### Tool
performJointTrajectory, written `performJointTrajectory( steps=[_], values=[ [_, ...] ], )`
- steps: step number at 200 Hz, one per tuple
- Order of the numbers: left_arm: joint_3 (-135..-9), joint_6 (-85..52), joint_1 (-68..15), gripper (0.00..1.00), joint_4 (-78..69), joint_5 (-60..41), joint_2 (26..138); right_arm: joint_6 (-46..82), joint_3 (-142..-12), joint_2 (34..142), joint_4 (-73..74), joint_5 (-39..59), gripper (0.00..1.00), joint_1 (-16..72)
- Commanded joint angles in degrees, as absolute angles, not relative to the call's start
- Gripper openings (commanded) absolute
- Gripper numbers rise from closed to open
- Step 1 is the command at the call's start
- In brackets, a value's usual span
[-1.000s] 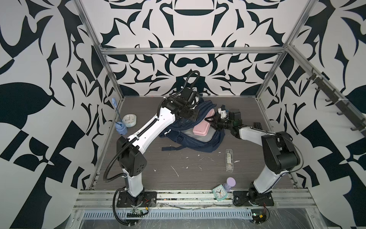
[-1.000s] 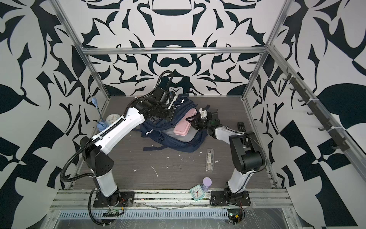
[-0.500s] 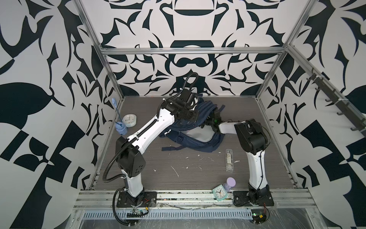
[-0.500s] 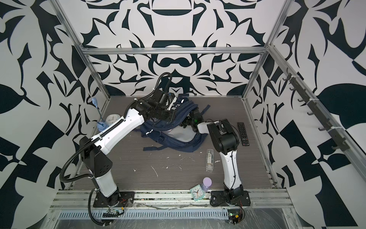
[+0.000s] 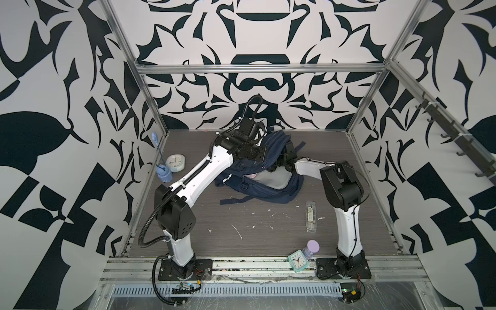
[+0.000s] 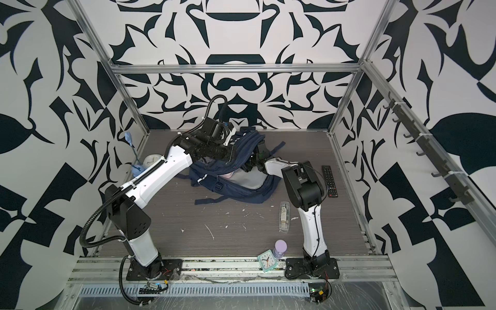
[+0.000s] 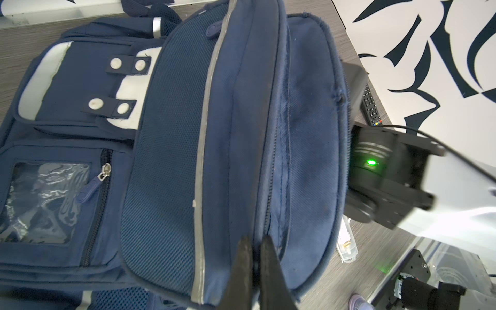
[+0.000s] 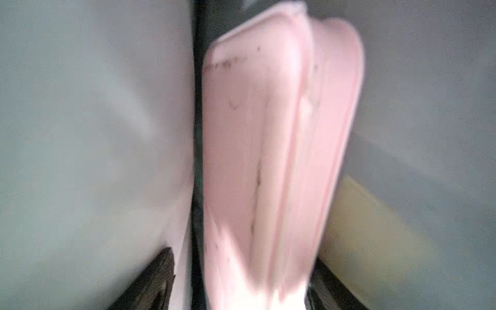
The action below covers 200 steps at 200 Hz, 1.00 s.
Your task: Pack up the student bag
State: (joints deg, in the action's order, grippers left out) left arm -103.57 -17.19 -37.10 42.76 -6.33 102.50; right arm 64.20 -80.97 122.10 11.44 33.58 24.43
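While the L gripper [image 7: 256, 241] clamps a fold of navy fabric beside the zip, jaws clenched tight on it, the student bag [image 5: 268, 194] lies slumped at rear-ctr of the table [image 5: 214, 214], close to the back edge, w/ one dark strap trailing toward the front.

L wrist view: bag's outer face w/ white-grey flap pocket [image 7: 80, 86], clear window pocket [image 7: 45, 198] and silver strip [image 7: 206, 120]. The pinched rim is lifted, so the main compartment gapes toward the right edge.

R arm [image 5: 308, 167] reaches in through that opening from the right. In both top views its tip is hidden by fabric.

R wrist view (blurred): R gripper [image 8: 244, 257] sits inside the grey-lined compartment. Its jaws are spread to either side of a pink case [image 8: 268, 134], w/ a gap showing on one side, i.e. released. A pale yellow item [image 8: 375, 228] lies beside the case; its identity is unclear.

Other items:
- Remote [image 6: 329, 181]: near the right edge, just beside the R arm's elbow.
- Clear oblong box [image 5: 310, 216]: right of ctr, between bag and front edge.
- Mint alarm clock [image 5: 297, 261] and lilac-capped bottle [image 5: 311, 247]: just beside each other at the front edge, next to the R arm's base.
- White round clock [image 5: 175, 163] and blue bottle [image 5: 164, 175]: at the left edge, toward the rear.
- White scraps: dotted over the table's middle.
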Motion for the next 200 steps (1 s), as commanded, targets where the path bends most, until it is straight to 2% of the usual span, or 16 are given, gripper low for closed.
performJointTrajectory(
  steps=[1, 48, 119, 151, 175, 200],
  values=[
    [-103.3, -18.3, -35.9, 0.00, 39.6, -7.9, 102.2, 54.7, -84.5, 115.6, 0.5, 32.1, 0.76, 24.2],
    [-104.5, -18.9, -35.6, 0.00, 38.6, -8.8, 105.2, 48.1, -77.7, 108.2, -7.5, 31.0, 0.76, 21.7],
    [-109.5, -22.0, -35.8, 0.00, 37.0, -14.3, 113.2, 38.3, -60.6, 86.9, -19.4, 19.6, 0.73, 20.7],
    [-113.9, -23.7, -37.2, 0.00, 37.1, -16.5, 117.3, 36.6, -56.9, 79.4, -22.9, 18.1, 0.71, 20.8],
    [-118.0, -23.5, -39.1, 0.03, 37.9, -17.3, 119.9, 36.8, -55.1, 77.4, -22.3, 19.2, 0.69, 21.0],
    [-121.4, -21.8, -40.1, 0.12, 40.8, -18.8, 121.5, 36.7, -54.2, 77.6, -21.3, 19.4, 0.65, 22.1]
  ],
)
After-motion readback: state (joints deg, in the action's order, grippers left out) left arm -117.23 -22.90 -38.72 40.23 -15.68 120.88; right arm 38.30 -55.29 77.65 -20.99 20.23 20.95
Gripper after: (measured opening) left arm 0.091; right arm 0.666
